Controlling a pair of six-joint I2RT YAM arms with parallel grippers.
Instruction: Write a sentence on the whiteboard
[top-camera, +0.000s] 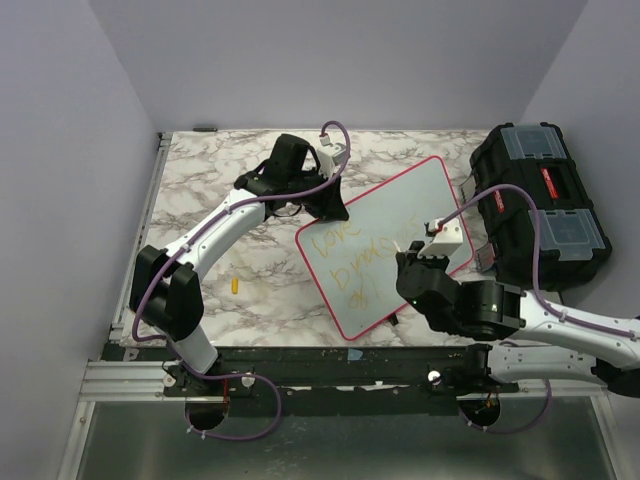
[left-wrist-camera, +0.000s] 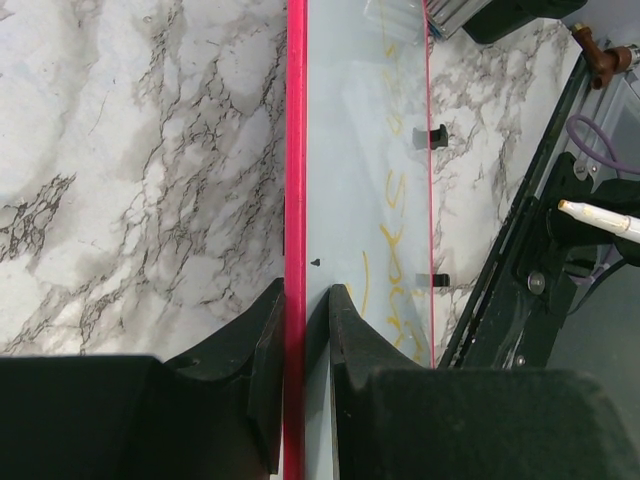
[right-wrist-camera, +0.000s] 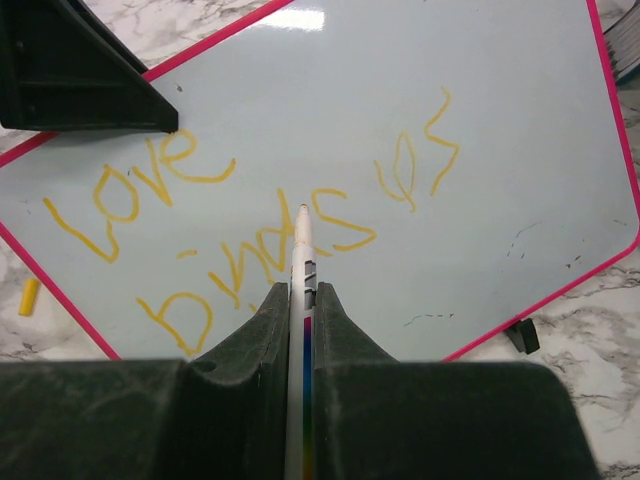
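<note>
Your right gripper (right-wrist-camera: 303, 290) pinches the marker (right-wrist-camera: 302, 245) | your left gripper (left-wrist-camera: 298, 292) clamps the pink-rimmed whiteboard (right-wrist-camera: 470, 70) | sentence (right-wrist-camera: 258, 255): faint yellow-orange scrawl, three lines

A marble-patterned table (top-camera: 200, 170) is spanning the middle of the frame. The whiteboard (top-camera: 400, 215) is lying askew at its centre, a black toolbox (top-camera: 535, 205) is sitting at upper right, and a small yellow piece (top-camera: 234, 285) is resting left of centre, apart from both.
</note>
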